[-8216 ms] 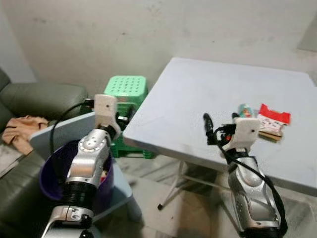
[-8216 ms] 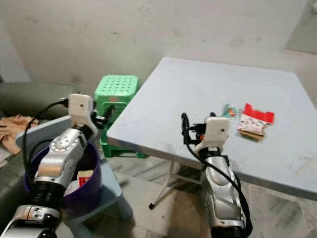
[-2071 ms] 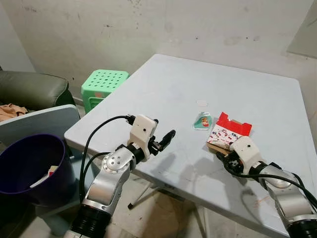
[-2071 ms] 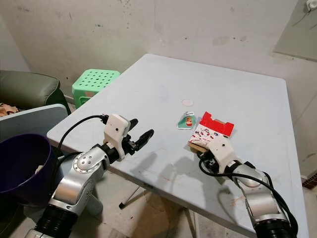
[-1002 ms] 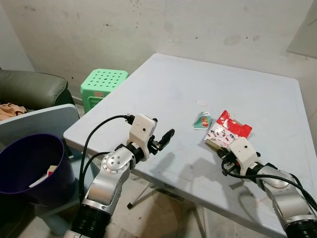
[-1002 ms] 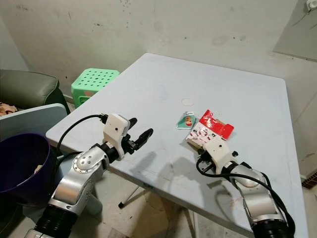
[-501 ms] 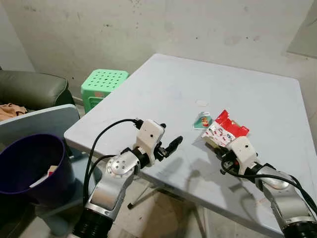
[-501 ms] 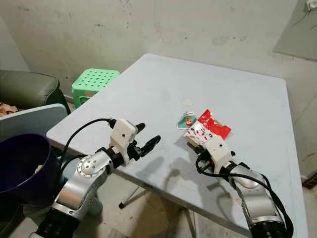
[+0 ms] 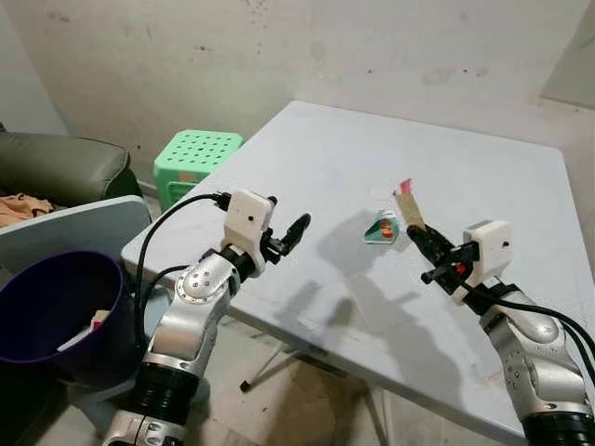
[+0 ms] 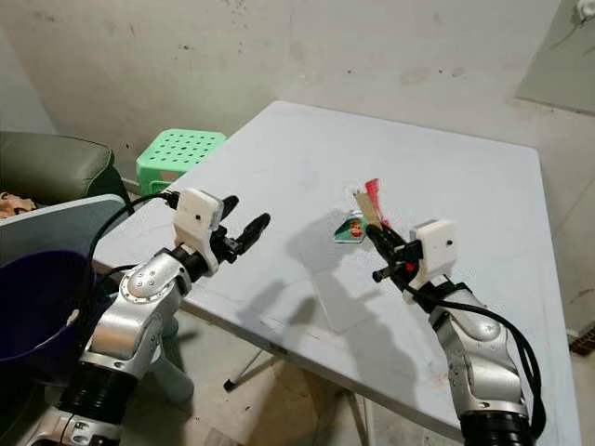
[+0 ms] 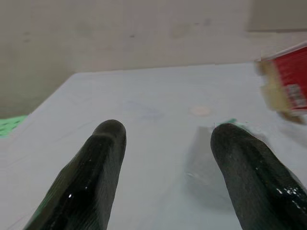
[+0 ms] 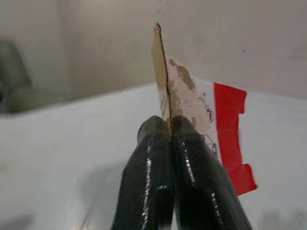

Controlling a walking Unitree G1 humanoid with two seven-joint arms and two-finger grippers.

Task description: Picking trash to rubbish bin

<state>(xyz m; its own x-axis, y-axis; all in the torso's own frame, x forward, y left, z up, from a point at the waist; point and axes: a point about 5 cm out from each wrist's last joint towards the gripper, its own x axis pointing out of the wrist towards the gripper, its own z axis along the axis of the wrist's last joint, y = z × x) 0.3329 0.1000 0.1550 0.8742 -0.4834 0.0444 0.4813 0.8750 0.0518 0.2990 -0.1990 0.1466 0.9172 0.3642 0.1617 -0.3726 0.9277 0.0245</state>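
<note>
My right gripper (image 9: 415, 233) is raised above the table (image 9: 483, 177), shut on a flat red-and-white carton piece (image 9: 405, 198) that stands up edge-on from its fingertips. The right wrist view shows the carton piece (image 12: 207, 111) pinched between the closed fingers (image 12: 156, 143). A small green wrapper (image 9: 381, 226) lies on the table just below and left of it. My left gripper (image 9: 290, 216) hovers open over the table's left part, empty; its two fingers (image 11: 103, 158) are spread wide. The purple rubbish bin (image 9: 23, 279) stands at lower left.
A small white disc (image 9: 378, 192) lies on the table beyond the wrapper. A green stool (image 9: 195, 153) stands past the table's left corner. A grey panel (image 9: 98, 228) rises behind the bin, and a dark sofa (image 9: 56, 167) is at far left.
My right gripper has lifted the carton piece off the table and turned it upright. My left arm has drawn back to the left.
</note>
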